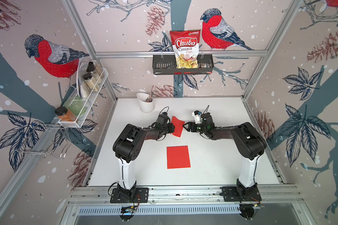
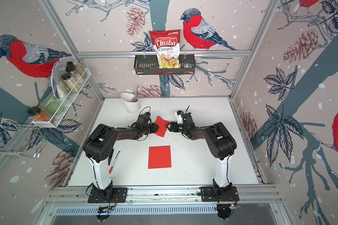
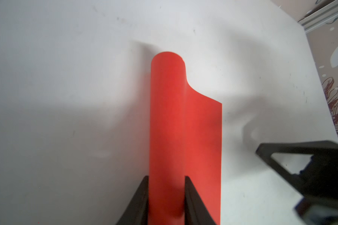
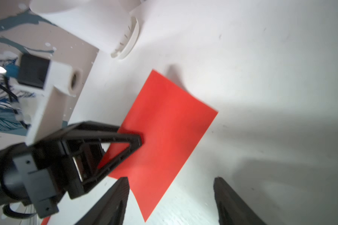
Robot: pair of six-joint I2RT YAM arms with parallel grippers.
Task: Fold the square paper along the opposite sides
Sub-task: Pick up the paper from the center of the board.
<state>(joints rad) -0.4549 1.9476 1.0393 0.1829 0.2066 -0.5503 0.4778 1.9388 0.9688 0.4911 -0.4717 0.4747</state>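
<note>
While the left gripper (image 3: 166,178) clamps the curled paper (image 3: 183,116) of two, the right gripper's (image 4: 171,178) fingers (image 4: 228,198) stand apart.

Both top views hang high above the arm bases (image 1: 129,194), looking steeply down over the whole tabletop (image 1: 213,155) toward the back wall (image 1: 125,74). Wrist cameras ride close behind the left pincer (image 3: 166,177) and right pincer (image 4: 171,178), low over the surface, sharing the curled red paper (image 3: 183,126), seemingly from opposite sides.

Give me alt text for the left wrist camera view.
A curled red paper sheet is pinched between the left gripper's two black fingers over a white table. The right gripper's black finger shows at one edge.
</note>
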